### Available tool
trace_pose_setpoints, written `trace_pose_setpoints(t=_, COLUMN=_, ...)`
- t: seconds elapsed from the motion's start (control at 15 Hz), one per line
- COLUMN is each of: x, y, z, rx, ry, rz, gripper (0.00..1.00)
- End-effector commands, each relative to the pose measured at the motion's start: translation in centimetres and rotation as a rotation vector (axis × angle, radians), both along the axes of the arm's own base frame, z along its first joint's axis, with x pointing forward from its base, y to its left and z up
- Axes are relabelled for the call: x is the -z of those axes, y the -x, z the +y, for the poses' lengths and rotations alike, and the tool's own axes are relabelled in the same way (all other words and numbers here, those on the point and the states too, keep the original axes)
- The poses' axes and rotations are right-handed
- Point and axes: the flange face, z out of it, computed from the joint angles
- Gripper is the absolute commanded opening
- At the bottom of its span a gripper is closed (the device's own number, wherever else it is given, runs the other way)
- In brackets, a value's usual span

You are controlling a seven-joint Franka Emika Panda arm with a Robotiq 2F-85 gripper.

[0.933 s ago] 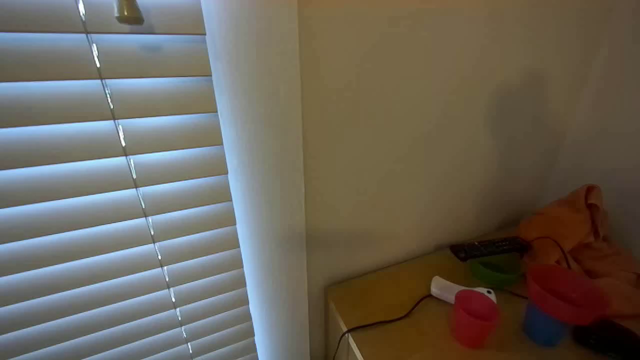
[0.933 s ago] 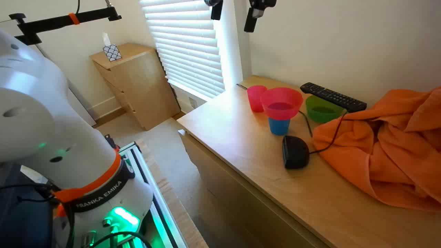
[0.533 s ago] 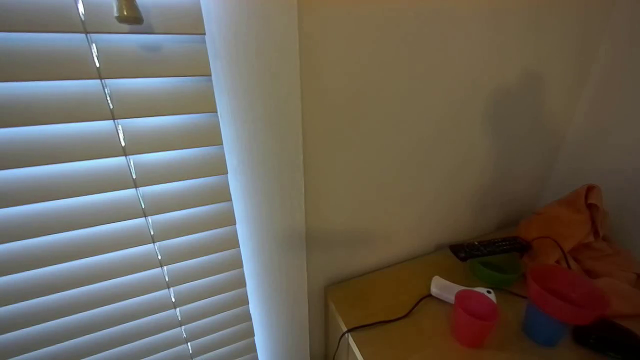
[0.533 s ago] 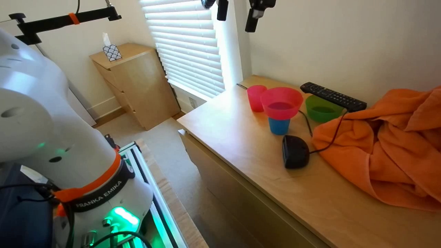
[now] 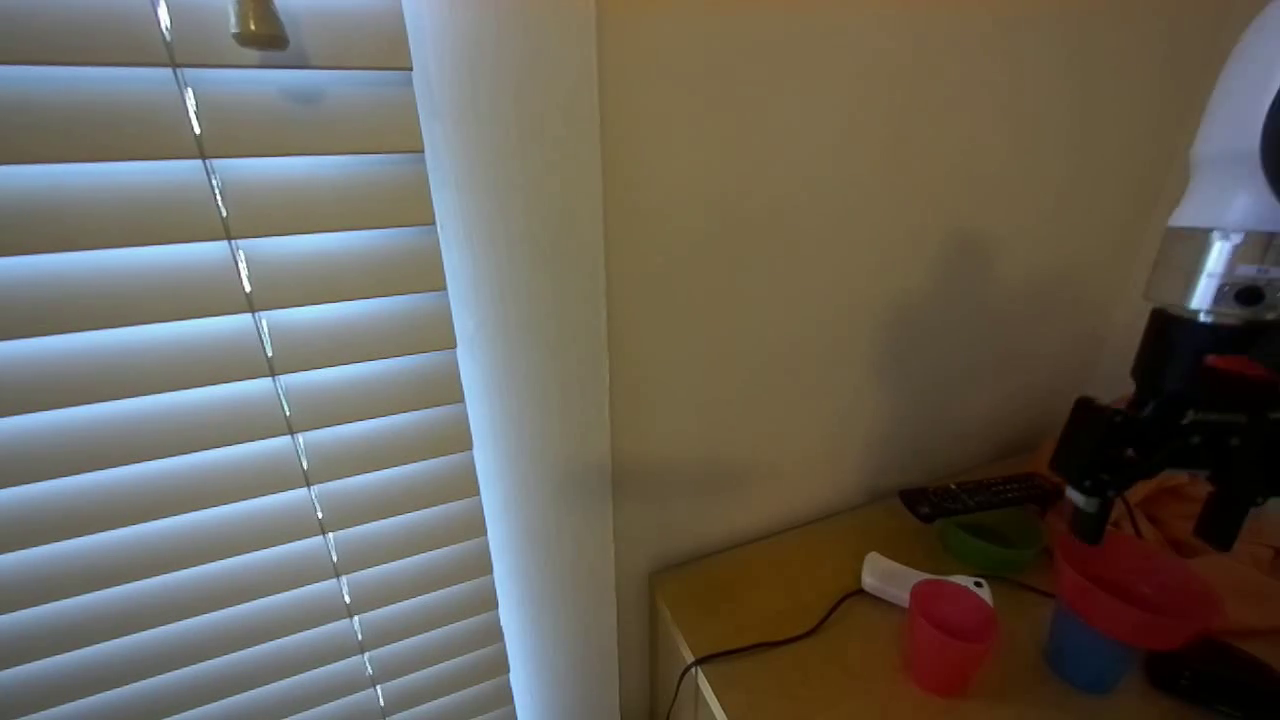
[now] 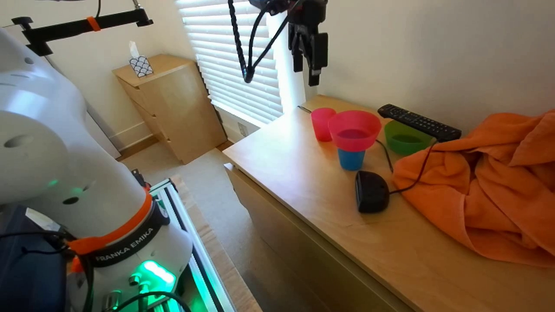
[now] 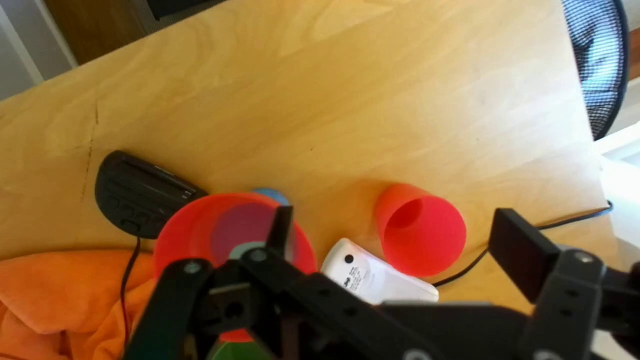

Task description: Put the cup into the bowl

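Observation:
The pink-red cup [image 5: 950,640] stands upright on the wooden dresser top. It also shows in an exterior view [image 6: 321,125] and, between the fingers, in the wrist view [image 7: 425,232]. A pink-red bowl [image 6: 354,132] rests on top of an upturned-or-upright blue cup [image 6: 351,159]; which way up I cannot tell. The bowl also shows in the wrist view [image 7: 190,225], partly hidden by a finger. A green bowl [image 6: 405,138] stands behind it, a remote lying across its rim. My gripper [image 6: 306,73] is open and empty, high above the dresser; it also shows in an exterior view [image 5: 1155,525].
A white device [image 7: 377,280] with a dark cord lies beside the cup. The black remote [image 6: 418,122], a black box [image 6: 372,191] and a crumpled orange towel [image 6: 485,186] lie nearby. A black mesh container [image 7: 600,65] is past the dresser edge. A wall stands behind.
My gripper has come lower and turned; it has entered one exterior view from the right and hangs lower in the other. Its shadow on the wall has shifted. The cup and bowls have not moved.

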Motion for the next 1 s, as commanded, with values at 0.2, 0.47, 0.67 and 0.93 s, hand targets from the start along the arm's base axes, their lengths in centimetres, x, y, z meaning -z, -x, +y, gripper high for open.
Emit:
trace_pose_setpoints(t=0.2, x=1.8, y=-0.2, z=0.7, rx=0.016, ry=0.020, rz=0.020, gripper=1.00)
trace_pose_setpoints(t=0.47, x=4.4, y=-1.5, z=1.6, rx=0.255, ry=-0.055, rz=0.010, gripper=1.00)
trace_pose_setpoints(t=0.67, x=7.5, y=-2.4, z=2.6, rx=0.422, ry=-0.063, rz=-0.030, gripper=1.00)
trace_pose_setpoints(t=0.93, x=12.0, y=-3.8, z=4.0, rx=0.575, ry=-0.022, rz=-0.076, gripper=1.00)
